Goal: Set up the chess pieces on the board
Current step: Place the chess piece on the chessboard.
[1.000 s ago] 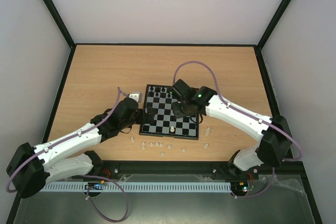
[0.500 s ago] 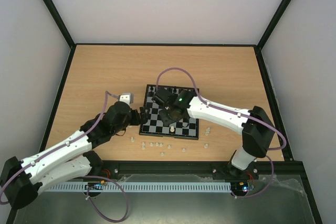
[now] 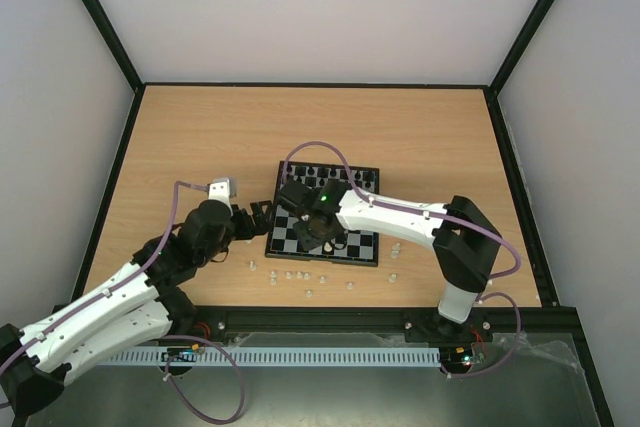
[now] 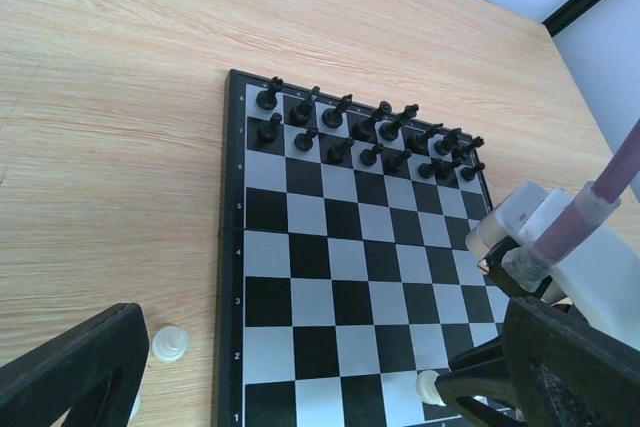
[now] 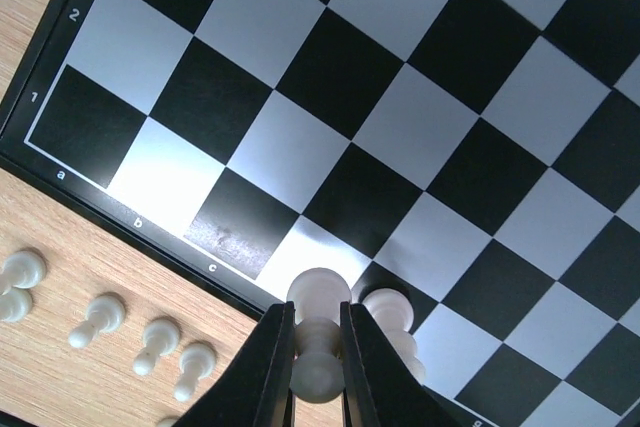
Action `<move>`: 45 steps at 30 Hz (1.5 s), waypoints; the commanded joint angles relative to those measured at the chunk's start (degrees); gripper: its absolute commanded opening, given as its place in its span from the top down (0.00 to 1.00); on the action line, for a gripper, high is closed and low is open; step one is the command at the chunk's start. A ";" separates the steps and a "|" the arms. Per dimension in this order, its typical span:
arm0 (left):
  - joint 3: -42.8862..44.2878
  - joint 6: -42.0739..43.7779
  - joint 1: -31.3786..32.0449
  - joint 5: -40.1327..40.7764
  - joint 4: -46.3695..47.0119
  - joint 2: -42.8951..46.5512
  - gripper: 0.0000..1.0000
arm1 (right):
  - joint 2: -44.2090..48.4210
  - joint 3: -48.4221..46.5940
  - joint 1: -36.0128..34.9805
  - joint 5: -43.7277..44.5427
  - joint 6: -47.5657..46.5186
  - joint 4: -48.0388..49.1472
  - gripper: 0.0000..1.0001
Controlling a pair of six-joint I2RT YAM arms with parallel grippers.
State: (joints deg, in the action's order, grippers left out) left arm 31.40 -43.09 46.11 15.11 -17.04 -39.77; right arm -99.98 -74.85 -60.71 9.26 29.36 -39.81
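A wooden surface (image 3: 200, 137) sat between plain pale walls (image 3: 300, 7). The right end effector (image 5: 318, 347) pinched a white chess piece (image 5: 318, 297) above the chessboard (image 5: 400, 97); the left end effector (image 3: 262, 214) gaped empty.

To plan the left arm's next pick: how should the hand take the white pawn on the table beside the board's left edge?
Probably from straight above, closing on the round head of the white pawn: it seems upright, apart from the board.
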 commanded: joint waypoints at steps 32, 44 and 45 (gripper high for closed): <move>-0.69 -0.50 0.21 0.88 -1.68 0.71 0.01 | -3.86 3.02 -1.43 0.41 1.48 1.89 0.87; -0.64 -0.59 0.21 0.62 -1.51 0.32 0.01 | -3.77 3.92 -1.48 0.32 1.66 2.42 0.81; -0.64 -0.59 0.20 0.62 -1.51 0.31 0.01 | -3.67 3.86 -1.44 0.32 1.66 2.40 0.81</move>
State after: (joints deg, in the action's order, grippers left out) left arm 31.07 -43.20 46.11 15.29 -18.37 -39.40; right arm -103.53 -71.66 -61.65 9.13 30.44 -35.92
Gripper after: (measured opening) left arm 0.994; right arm 0.189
